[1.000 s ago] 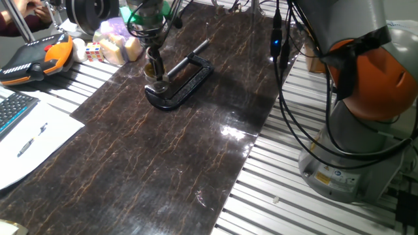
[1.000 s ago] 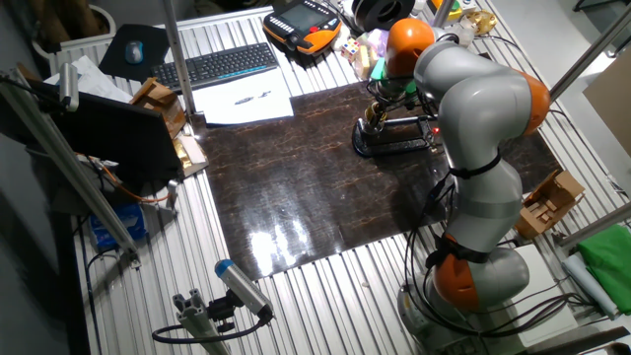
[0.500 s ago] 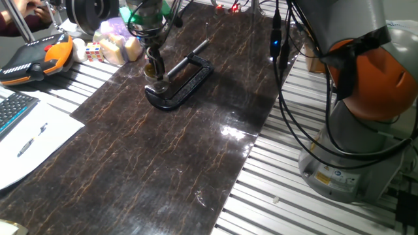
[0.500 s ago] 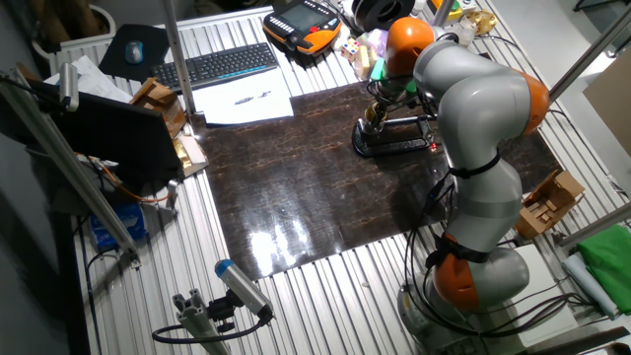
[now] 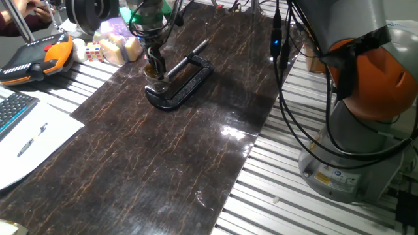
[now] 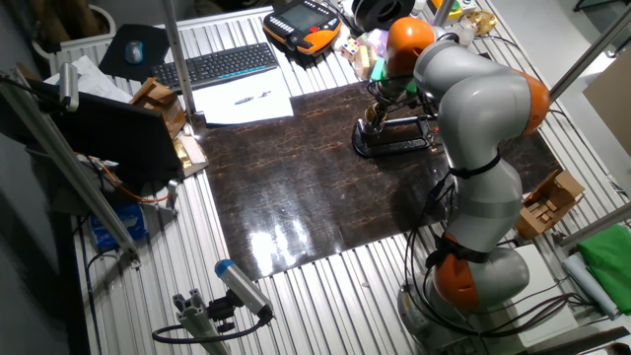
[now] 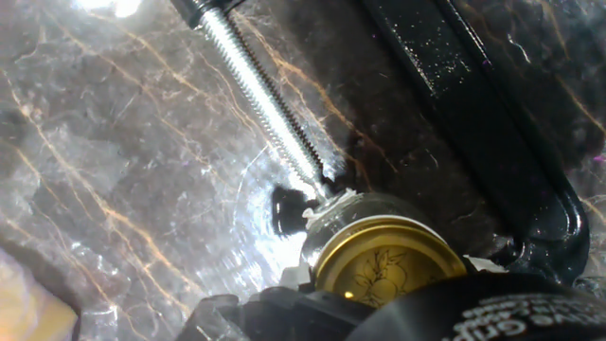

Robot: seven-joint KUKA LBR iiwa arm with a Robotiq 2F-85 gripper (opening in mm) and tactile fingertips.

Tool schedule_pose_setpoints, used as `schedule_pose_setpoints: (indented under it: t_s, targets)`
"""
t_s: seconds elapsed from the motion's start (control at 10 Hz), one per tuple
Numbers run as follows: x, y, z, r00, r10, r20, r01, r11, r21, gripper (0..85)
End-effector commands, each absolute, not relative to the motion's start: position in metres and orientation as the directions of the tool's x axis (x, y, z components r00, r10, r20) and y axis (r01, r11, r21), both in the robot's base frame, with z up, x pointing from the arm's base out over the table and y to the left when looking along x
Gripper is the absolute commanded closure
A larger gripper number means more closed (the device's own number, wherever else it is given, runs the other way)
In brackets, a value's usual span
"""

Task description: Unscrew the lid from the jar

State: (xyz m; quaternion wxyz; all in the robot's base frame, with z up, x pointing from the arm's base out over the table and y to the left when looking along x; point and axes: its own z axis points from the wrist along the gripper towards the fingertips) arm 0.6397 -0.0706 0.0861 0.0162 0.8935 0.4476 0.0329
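The jar (image 5: 157, 85) is small clear glass and stands upright on the dark mat, pinched in a black C-clamp (image 5: 186, 79). In the hand view the clamp's threaded screw (image 7: 260, 95) presses against the glass jar (image 7: 327, 223). The gold lid (image 7: 383, 265) sits on top of the jar, its lower edge hidden by my hand. My gripper (image 5: 155, 70) points straight down onto it, with dark fingers hugging both sides of the lid. From the other fixed view the gripper (image 6: 373, 116) stands over the near end of the clamp (image 6: 399, 143).
An orange teach pendant (image 5: 32, 59), a keyboard (image 5: 13, 108) and a white sheet (image 5: 26, 143) lie left of the mat. Foam blocks and a Rubik's cube sit just behind the jar. The arm's base (image 5: 366, 98) and cables stand at the right.
The gripper stays over the jar and has barely shifted, perhaps a touch upward. The clamp and jar have not moved.
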Motion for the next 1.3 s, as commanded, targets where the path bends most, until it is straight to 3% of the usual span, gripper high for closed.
schedule_pose_setpoints:
  t_s: [0.0,1.2]
  targets:
    - [0.6396,-0.0705,0.0859,0.579,0.814,0.045,0.812,-0.58,0.063,84.3]
    - [0.6404,-0.0698,0.085,0.258,0.965,0.043,0.959,-0.262,0.112,84.3]
